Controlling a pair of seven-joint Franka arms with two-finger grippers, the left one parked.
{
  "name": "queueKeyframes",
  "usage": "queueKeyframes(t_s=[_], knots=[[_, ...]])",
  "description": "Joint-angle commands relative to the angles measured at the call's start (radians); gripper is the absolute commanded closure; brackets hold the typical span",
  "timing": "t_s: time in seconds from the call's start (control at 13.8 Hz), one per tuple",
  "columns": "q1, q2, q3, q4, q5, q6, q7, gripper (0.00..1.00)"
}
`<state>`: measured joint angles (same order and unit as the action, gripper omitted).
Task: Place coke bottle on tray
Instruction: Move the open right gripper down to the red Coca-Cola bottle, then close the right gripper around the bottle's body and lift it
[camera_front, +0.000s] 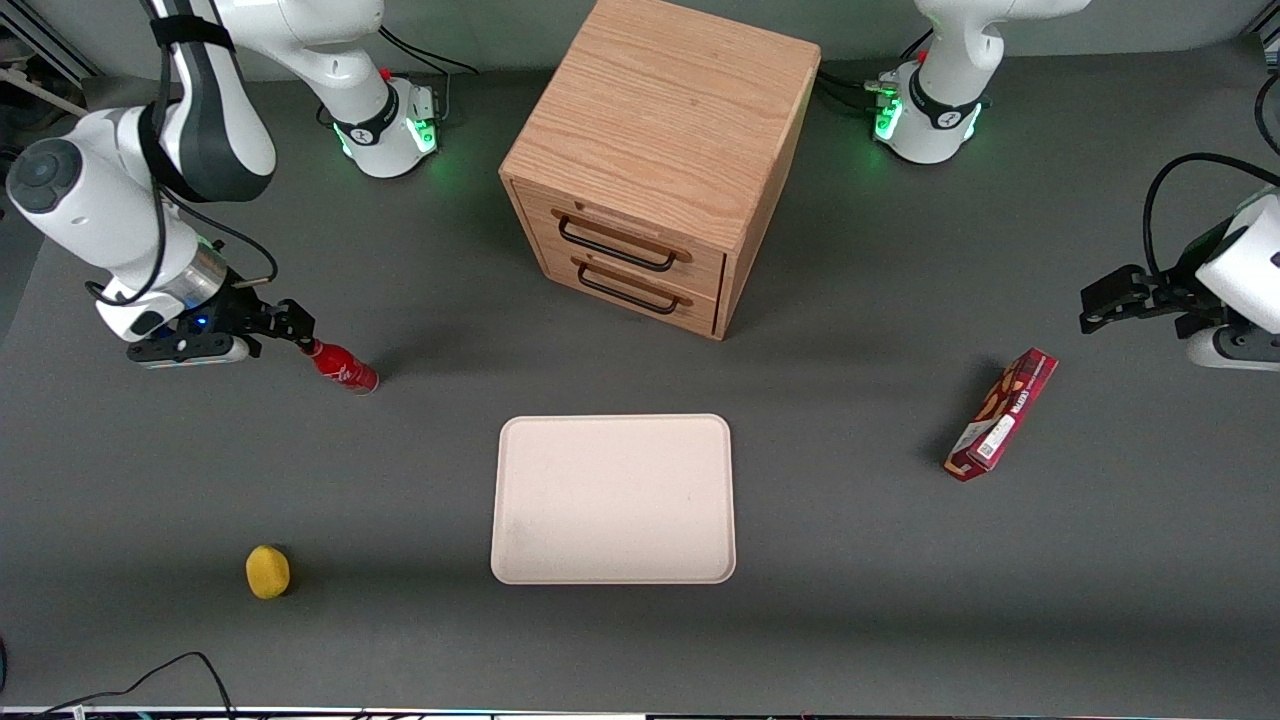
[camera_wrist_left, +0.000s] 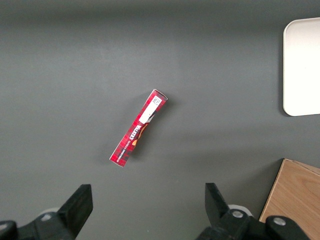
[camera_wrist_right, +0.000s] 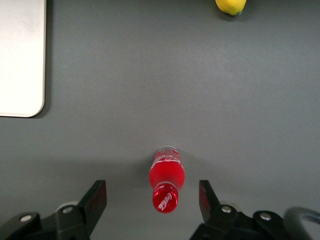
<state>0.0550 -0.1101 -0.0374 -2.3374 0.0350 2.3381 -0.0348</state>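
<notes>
While my end effector (camera_wrist_right: 152, 200) hangs above the desk (camera_front: 900, 600) with its two fingers spread wide, the one coke bottle (camera_wrist_right: 167, 179) stands upright below them, touched by neither. Its red cap sits below my fingertips. One tray (camera_front: 612, 498) lies flat on the desk, well apart from my end effector and nearer the front camera, with nothing on it. One yellow lemon (camera_front: 267, 571) rests nearer that camera too. One wooden cabinet (camera_front: 660, 160) with two drawers stands toward the desk's middle. One red snack box (camera_front: 1001, 414) lies toward the parked arm's end.
</notes>
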Motion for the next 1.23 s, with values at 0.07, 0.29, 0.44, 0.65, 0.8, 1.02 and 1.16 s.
queueKeyframes(t_s=[0.07, 0.29, 0.44, 0.65, 0.8, 1.02, 1.16], knots=[[-0.006, -0.033, 0.001, -0.082, 0.011, 0.084, -0.034, 0.17], [-0.006, -0.03, 0.001, -0.102, 0.013, 0.111, -0.034, 0.2], [-0.006, -0.026, 0.001, -0.137, 0.013, 0.164, -0.034, 0.24], [-0.006, -0.019, 0.001, -0.171, 0.013, 0.225, -0.034, 0.32], [-0.006, -0.019, 0.001, -0.174, 0.013, 0.228, -0.034, 0.37], [-0.006, -0.019, 0.001, -0.181, 0.013, 0.236, -0.037, 0.68], [-0.006, -0.019, 0.001, -0.181, 0.013, 0.237, -0.039, 0.75]])
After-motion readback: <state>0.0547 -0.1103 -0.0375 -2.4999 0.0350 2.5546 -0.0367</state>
